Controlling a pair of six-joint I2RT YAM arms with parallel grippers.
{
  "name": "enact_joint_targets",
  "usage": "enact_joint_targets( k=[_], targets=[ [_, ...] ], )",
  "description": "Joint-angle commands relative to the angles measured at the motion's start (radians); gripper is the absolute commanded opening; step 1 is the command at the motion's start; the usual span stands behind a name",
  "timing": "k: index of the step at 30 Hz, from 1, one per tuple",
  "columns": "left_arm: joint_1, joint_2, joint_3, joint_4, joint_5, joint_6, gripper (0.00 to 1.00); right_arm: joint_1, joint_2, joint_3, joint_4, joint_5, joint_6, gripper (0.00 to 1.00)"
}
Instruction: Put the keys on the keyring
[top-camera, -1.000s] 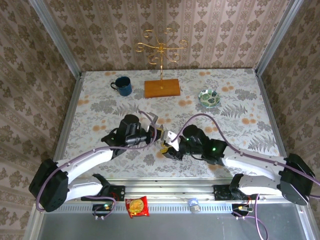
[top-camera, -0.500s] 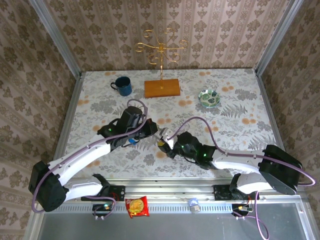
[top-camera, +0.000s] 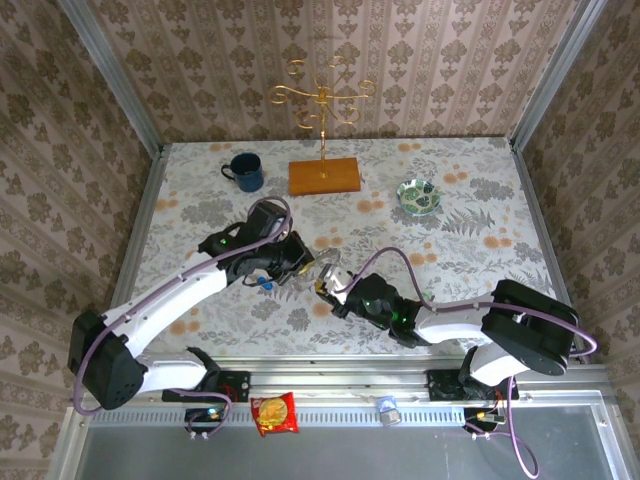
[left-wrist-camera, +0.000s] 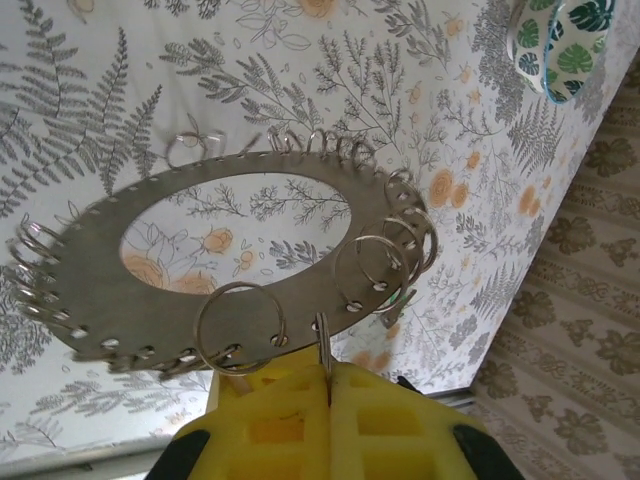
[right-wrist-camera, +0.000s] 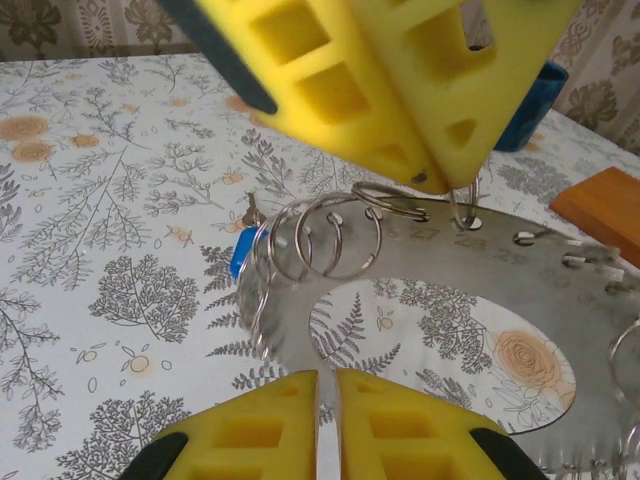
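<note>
The keyring (top-camera: 326, 268), in the top external view, sat at mid-table between the left gripper (top-camera: 308, 262) and the right gripper (top-camera: 326, 287), which met over it from opposite sides. The left gripper's hold presumably steadied the plate so that one of its rings could be worked. The blue key (top-camera: 266, 284) lay on the table (top-camera: 470, 160) near the left gripper, apart from the plate. In the left wrist view, the keyring (left-wrist-camera: 130, 300) appeared raised and tilted above the table, with the split rings (left-wrist-camera: 240, 320) spaced around its rim. The left gripper (left-wrist-camera: 328, 380) was fully closed, its yellow fingers (left-wrist-camera: 390, 420) pressed together on the near rim beside one split ring. In the right wrist view, the right gripper (right-wrist-camera: 326, 400) was closed to a narrow slit with the near edge of the keyring (right-wrist-camera: 480, 290) beyond its fingertips. The left gripper (right-wrist-camera: 440, 178) pinched the far rim from above. The blue key (right-wrist-camera: 240, 256) lay just beyond the plate's left rim. Whether it was threaded on a ring could not be determined. The greenish key could not be identified.
</note>
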Motion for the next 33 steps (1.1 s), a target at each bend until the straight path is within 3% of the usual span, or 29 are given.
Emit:
enact_joint_targets(
  k=[1,18,27,33],
  targets=[
    [0.016,0.024,0.051,-0.089,0.094,-0.093,0.00,0.007,0.012,-0.026,0.163,0.050,-0.050,0.14],
    [0.041,0.042,0.054,-0.113,0.197,-0.159,0.00,0.010,0.055,-0.045,0.300,0.070,-0.149,0.14],
    [0.054,0.033,0.051,-0.125,0.207,-0.140,0.00,0.008,-0.032,-0.107,0.179,0.060,-0.243,0.19],
    [0.057,0.027,0.045,-0.119,0.219,-0.148,0.00,0.009,-0.049,-0.073,0.177,0.062,-0.222,0.19]
  ],
)
